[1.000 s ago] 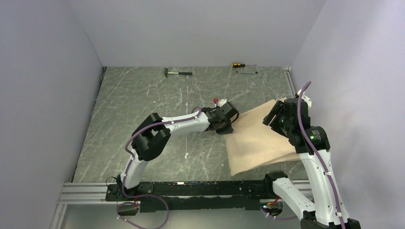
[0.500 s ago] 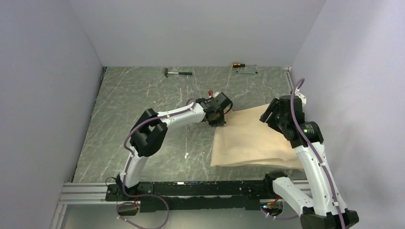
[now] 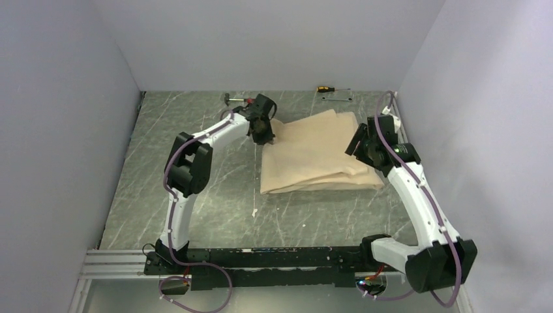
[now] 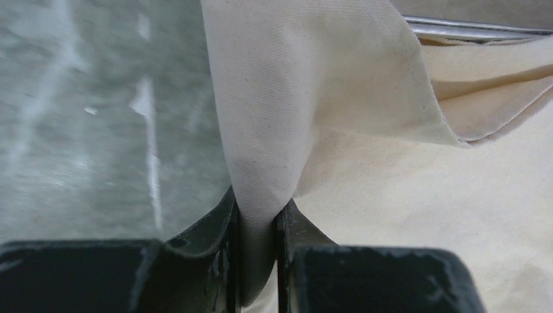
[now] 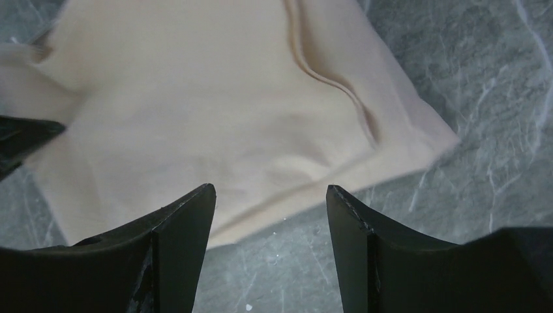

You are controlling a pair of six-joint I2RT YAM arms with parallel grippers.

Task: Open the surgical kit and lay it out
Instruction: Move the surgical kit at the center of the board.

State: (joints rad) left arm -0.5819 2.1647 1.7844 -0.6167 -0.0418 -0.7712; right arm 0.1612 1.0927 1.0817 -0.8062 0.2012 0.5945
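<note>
Top view: folded beige cloth (image 3: 313, 153) on table (image 3: 207, 195), toward 2 o'clock from table middle. My left gripper (image 3: 263, 130) at cloth's 10 o'clock corner. My right gripper (image 3: 362, 145) at cloth's 3 o'clock edge.

Left wrist: my fingers (image 4: 215, 228) narrow, pinching upright fold of cloth.

Right wrist: my fingers (image 5: 182, 228) spread wide, hovering over cloth's edge; cloth spreads toward 11 o'clock.

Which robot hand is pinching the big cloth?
The left gripper: its fingers are shut on a fold of the beige wrap cloth. The right gripper has open fingers holding nothing.
</note>
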